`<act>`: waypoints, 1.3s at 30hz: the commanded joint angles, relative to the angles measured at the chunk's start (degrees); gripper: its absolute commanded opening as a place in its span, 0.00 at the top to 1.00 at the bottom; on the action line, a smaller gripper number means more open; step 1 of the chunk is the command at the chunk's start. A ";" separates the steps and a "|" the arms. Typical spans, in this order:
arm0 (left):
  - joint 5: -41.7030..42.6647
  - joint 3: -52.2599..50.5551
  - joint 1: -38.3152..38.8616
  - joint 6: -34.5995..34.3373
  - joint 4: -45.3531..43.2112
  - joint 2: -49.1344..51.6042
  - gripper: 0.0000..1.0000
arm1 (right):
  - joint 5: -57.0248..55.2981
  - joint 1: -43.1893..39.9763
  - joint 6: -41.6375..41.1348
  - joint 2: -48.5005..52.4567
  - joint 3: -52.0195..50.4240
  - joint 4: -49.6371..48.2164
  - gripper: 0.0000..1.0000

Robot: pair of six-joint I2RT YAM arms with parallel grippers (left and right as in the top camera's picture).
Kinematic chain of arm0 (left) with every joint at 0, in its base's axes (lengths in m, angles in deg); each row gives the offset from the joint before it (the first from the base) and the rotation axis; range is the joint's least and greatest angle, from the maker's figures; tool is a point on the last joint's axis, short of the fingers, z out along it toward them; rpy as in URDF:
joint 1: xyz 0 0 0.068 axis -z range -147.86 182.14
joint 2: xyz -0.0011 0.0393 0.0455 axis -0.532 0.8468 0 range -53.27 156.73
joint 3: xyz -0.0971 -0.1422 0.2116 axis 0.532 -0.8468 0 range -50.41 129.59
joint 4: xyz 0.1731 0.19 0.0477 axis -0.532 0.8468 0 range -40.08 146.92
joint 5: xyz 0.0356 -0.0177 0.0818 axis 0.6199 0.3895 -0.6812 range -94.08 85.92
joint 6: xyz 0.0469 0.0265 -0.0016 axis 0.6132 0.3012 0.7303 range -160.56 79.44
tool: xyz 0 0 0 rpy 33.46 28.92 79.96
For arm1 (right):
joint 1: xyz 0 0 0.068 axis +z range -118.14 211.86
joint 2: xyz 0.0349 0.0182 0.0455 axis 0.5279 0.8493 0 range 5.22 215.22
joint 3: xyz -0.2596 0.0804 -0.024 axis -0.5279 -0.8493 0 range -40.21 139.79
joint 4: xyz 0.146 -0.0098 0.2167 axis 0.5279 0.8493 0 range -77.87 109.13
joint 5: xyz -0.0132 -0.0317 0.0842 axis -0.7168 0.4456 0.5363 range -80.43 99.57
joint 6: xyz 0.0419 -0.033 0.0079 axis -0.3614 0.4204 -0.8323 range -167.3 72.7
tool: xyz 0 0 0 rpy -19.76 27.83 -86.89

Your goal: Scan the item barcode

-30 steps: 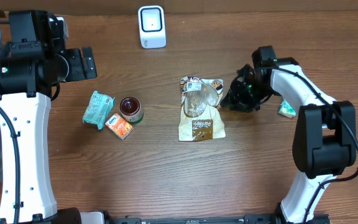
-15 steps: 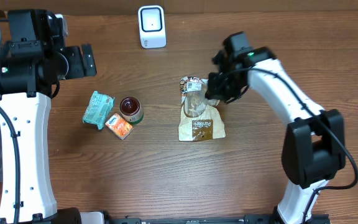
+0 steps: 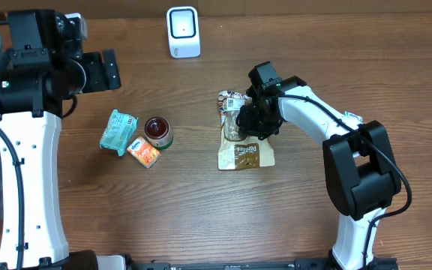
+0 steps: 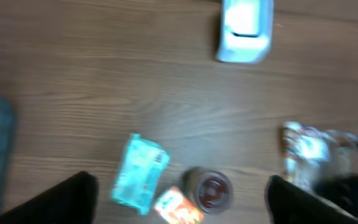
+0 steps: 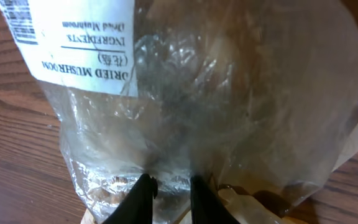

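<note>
A dried-mushroom bag (image 3: pixel 244 150) lies flat mid-table, clear plastic over a brown printed base. My right gripper (image 3: pixel 255 120) is down on its upper half. In the right wrist view the fingertips (image 5: pixel 143 186) stand a narrow gap apart, pressing into the crinkled clear film of the bag (image 5: pixel 229 93); the gripper (image 5: pixel 169 186) is barely open. A white ingredient label with a barcode (image 5: pixel 25 25) shows at the top left. The white scanner (image 3: pixel 183 31) stands at the far edge. My left gripper (image 3: pixel 103 73) hovers high at the left, open wide and empty (image 4: pixel 179 199).
Left of the bag lie a teal packet (image 3: pixel 118 131), a dark-lidded jar (image 3: pixel 157 131) and an orange packet (image 3: pixel 144 152). The blurred left wrist view shows the same three, teal packet (image 4: pixel 140 171), jar (image 4: pixel 211 190), orange packet (image 4: pixel 178 208), plus the scanner (image 4: pixel 245 28).
My right arm swung left from the table's right side onto the mushroom bag, which shifted slightly. The left arm barely moved.
</note>
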 commanded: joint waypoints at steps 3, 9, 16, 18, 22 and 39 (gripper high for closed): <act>13.35 0.94 3.56 -0.87 3.15 3.58 0.51 | 0.46 -1.77 1.44 0.13 2.95 2.67 0.77; 12.98 0.94 12.46 -4.24 4.57 11.37 0.96 | 5.05 -6.69 1.75 -7.78 8.31 7.15 0.65; 12.98 0.94 23.26 -8.74 0.52 20.31 0.96 | 5.31 -16.02 2.69 -11.41 7.61 12.26 0.45; 13.00 0.94 25.66 -10.08 -1.25 23.10 0.96 | 6.84 -17.62 4.31 -11.41 5.99 12.22 0.46; 14.86 0.94 29.24 -11.41 -6.49 28.61 0.95 | 9.68 -18.69 5.70 -11.41 2.08 10.21 0.46; 12.68 0.94 32.22 -12.33 -18.18 39.82 0.96 | 18.12 -18.67 7.45 -10.19 -14.91 -8.22 0.41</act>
